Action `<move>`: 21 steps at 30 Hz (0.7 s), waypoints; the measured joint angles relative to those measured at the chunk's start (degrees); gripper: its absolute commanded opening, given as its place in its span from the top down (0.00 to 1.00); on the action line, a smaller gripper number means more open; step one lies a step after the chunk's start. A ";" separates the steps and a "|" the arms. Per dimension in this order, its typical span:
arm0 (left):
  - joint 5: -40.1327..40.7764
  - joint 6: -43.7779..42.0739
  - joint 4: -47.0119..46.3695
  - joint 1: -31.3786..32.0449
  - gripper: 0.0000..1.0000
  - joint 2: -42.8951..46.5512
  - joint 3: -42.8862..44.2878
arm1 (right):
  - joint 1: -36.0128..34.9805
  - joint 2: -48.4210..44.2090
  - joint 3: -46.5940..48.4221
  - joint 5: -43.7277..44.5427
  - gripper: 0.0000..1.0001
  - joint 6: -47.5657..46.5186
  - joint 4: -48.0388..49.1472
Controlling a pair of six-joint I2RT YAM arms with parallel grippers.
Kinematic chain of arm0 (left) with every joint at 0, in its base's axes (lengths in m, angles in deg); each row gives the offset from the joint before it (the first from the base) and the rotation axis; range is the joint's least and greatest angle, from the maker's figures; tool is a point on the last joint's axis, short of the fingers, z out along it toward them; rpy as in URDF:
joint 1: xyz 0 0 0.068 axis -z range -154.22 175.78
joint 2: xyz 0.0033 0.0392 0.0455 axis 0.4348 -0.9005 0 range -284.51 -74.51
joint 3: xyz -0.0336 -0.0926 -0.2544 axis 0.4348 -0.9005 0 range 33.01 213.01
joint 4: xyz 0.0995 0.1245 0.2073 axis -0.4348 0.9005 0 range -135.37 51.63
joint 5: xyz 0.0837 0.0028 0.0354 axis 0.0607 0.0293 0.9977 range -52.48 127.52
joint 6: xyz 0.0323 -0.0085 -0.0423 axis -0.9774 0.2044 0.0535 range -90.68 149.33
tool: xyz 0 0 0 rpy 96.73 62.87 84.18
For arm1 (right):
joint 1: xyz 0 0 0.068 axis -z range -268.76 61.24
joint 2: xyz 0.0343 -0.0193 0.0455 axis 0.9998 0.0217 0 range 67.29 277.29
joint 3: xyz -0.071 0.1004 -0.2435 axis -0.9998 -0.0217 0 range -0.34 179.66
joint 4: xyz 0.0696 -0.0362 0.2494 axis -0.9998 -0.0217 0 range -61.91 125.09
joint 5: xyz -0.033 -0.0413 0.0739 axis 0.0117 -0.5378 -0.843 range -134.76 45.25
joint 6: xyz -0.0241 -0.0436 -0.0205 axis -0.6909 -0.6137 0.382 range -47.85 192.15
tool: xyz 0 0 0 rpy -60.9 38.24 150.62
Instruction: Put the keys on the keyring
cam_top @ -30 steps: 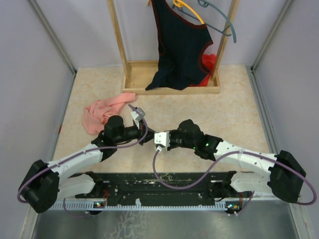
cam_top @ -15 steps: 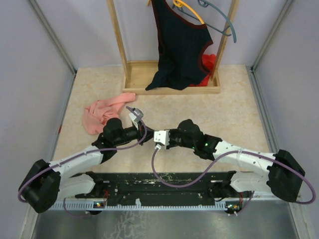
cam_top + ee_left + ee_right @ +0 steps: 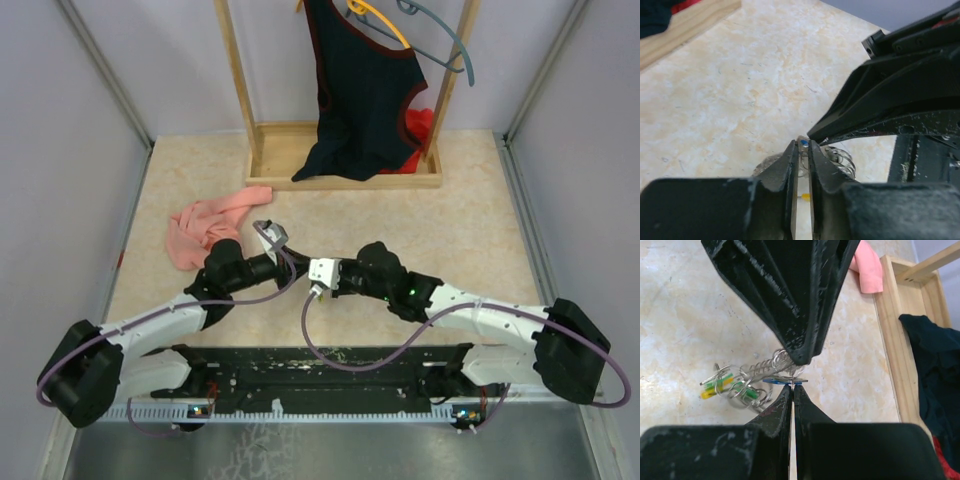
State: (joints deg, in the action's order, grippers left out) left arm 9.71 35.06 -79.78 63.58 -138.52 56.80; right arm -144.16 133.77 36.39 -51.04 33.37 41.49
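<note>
- Right wrist view: keyring point(image 3: 735, 385) bunches just near of the meeting tips.
- Blue key point(image 3: 781, 381) at the tips, long axis near-far.
- Right gripper point(image 3: 792, 389) clamped shut, hold unclear.
- Left gripper point(image 3: 801, 146) opposite, a crack apart, grip unclear; both equally close.

Left gripper point(image 3: 296, 262) and right gripper point(image 3: 307, 268) are tip to tip over the beige tabletop point(image 3: 460, 215); finger gap unreadable. Pink cloth point(image 3: 208, 226) near left gripper's outer side. Wooden rack point(image 3: 345, 165) with dark garment point(image 3: 360, 90) well beyond both.
</note>
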 measured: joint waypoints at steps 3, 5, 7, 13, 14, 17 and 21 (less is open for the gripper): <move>0.35 -1.27 -1.27 -0.31 0.68 -0.22 -0.02 | 0.02 0.31 -0.48 0.92 1.00 0.72 -0.46; 0.96 -1.33 -2.14 -0.37 0.63 -0.15 -0.15 | 0.07 0.39 -0.85 1.49 1.00 1.14 -0.85; 2.40 -0.85 -2.69 -0.37 0.59 0.33 -0.68 | 0.37 0.39 -0.87 1.77 1.00 1.66 -0.90; 9.38 3.02 -2.64 -0.55 0.53 4.83 -4.00 | 1.79 1.16 -0.85 2.60 1.00 3.61 -0.98; 11.15 3.96 -2.27 -0.72 0.52 6.16 -4.85 | 2.10 1.46 -0.83 2.62 1.00 4.24 -1.29; 14.36 5.86 -0.20 -0.94 0.51 8.63 -5.68 | 3.45 2.47 -0.79 2.78 1.00 8.22 -3.04; 19.45 8.33 3.28 -0.96 0.45 12.74 -7.37 | 5.40 3.52 -0.85 4.48 1.00 15.87 -5.16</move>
State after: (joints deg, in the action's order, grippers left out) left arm 29.16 43.39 -76.50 62.62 -125.78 49.43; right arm -138.76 137.29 35.53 -46.56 49.23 36.33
